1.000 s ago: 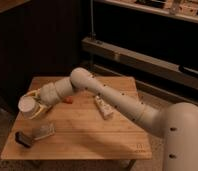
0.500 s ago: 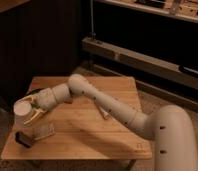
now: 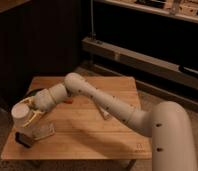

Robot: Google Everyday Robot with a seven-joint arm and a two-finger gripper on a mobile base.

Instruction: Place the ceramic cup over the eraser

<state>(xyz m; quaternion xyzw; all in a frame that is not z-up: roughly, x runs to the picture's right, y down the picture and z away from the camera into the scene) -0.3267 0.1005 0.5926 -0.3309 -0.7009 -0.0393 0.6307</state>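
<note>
At the near left corner of the table point(image 3: 92, 142) lies the eraser point(image 3: 23, 139), with a pale grey flat piece point(image 3: 43, 131) just beside it. Just above and behind them, the gripper point(image 3: 27, 116) pinches the ceramic cup point(image 3: 19, 113) by its side wall, clear of the wood. The cup looks rigid, smooth and slippery, and breakable if dropped, so a firm grasp across its wall suits it
</note>
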